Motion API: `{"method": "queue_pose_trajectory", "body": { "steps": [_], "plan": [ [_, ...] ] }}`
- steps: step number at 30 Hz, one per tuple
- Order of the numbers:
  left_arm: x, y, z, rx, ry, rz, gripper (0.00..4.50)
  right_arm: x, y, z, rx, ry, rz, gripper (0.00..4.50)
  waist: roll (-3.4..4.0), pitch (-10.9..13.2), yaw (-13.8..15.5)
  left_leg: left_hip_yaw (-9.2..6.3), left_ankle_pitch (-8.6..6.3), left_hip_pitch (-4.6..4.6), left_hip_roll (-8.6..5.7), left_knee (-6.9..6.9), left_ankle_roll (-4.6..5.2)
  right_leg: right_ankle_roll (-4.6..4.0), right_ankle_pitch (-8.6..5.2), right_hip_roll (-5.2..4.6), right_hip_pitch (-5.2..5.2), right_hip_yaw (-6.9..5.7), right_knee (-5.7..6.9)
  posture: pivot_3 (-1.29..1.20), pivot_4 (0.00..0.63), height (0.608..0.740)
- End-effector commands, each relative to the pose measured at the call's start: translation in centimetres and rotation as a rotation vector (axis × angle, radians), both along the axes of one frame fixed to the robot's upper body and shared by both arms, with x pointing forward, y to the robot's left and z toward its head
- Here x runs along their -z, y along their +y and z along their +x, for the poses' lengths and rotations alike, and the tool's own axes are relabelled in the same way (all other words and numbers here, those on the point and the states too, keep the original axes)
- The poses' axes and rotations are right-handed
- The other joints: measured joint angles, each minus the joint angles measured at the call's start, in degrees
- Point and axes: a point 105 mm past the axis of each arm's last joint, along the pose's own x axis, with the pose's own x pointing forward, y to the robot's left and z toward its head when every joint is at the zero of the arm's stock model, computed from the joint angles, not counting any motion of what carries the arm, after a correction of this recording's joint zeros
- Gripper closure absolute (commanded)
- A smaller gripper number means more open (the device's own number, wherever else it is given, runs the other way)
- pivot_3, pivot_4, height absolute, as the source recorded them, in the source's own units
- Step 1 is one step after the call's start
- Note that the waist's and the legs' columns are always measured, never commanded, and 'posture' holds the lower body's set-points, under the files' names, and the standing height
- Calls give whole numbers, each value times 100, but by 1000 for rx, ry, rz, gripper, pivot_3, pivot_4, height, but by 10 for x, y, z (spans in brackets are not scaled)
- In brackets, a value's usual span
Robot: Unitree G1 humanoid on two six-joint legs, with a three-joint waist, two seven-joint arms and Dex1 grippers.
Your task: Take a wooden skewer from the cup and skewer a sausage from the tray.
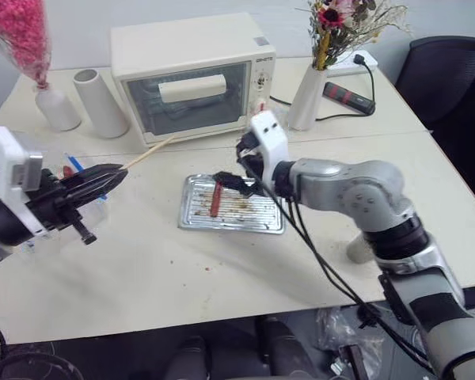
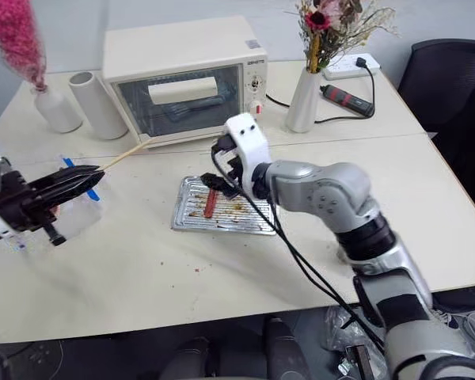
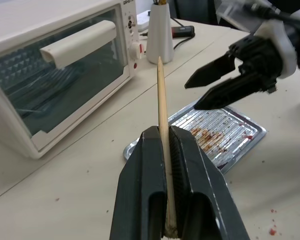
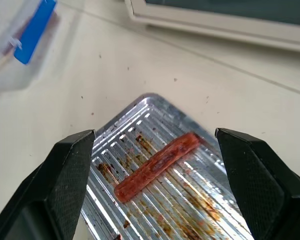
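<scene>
Sausage point(image 4: 157, 165) lies on tray point(image 4: 140, 107) below wide-spread right gripper point(image 4: 155, 185)

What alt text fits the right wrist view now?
The open right gripper hovers above the sausage, which lies diagonally on the stained, ribbed tray between the fingers. A blue-edged clear container sits beyond on the table.

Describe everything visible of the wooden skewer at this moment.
The wooden skewer is a thin, straight, pale tan stick tapering to a point. The left gripper is shut on its lower part, both black fingers pressing its sides, and most of its length juts past the fingertips. It hangs in the air to the left of the tray, point toward the toaster oven, touching nothing else. No sausage is on it yet.
</scene>
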Motion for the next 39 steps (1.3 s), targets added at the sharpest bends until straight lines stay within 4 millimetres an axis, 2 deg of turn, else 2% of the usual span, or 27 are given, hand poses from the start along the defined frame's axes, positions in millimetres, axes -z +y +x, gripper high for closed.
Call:
{"method": "queue_pose_trajectory", "body": {
  "steps": [1,9,12,23,30,34,37,39],
  "plan": [
    [-11,-3,-11,1,-49,27,4500,11,10,7,23,-17,-27,514,-5,-3,-10,0,0,0,0,0,-1,-1,0,0,1,-1,0,0,150,740],
    [-7,-10,-16,-7,-49,24,4500,34,12,19,82,12,-69,514,-6,-4,-52,-2,0,-1,0,0,-5,-5,1,1,-2,-6,3,0,150,740],
    [-8,-8,-16,-15,-51,25,4500,44,19,19,71,43,-68,514,-7,-4,-114,-2,3,0,0,0,-10,-6,1,2,-2,-7,9,0,150,740],
    [-9,-9,-12,-17,-67,35,4500,52,39,21,53,76,-36,514,-9,-5,-237,-4,17,11,-3,0,-30,-20,2,17,-7,-5,45,0,150,740],
    [-12,-8,-8,-20,-80,31,4500,68,53,12,-54,46,-112,514,-14,-9,-305,-6,19,17,-6,0,-31,-21,2,18,-4,-6,51,0,150,740],
    [-14,-9,-7,-17,-86,29,4500,76,53,14,-102,-27,-186,514,-15,-10,-337,-6,20,21,-4,0,-33,-21,2,19,-4,-4,55,0,150,740],
    [-15,-9,-6,-17,-88,28,4500,82,49,18,-133,-80,-232,1081,-18,-11,-338,-7,22,23,-5,0,-36,-22,2,22,-4,-5,57,0,150,740],
    [-15,-8,-6,-18,-90,27,4500,82,48,18,-156,-106,-249,1081,-19,-12,-340,-6,22,26,-8,0,-36,-22,2,23,0,-5,56,0,150,740]
  ]
}}
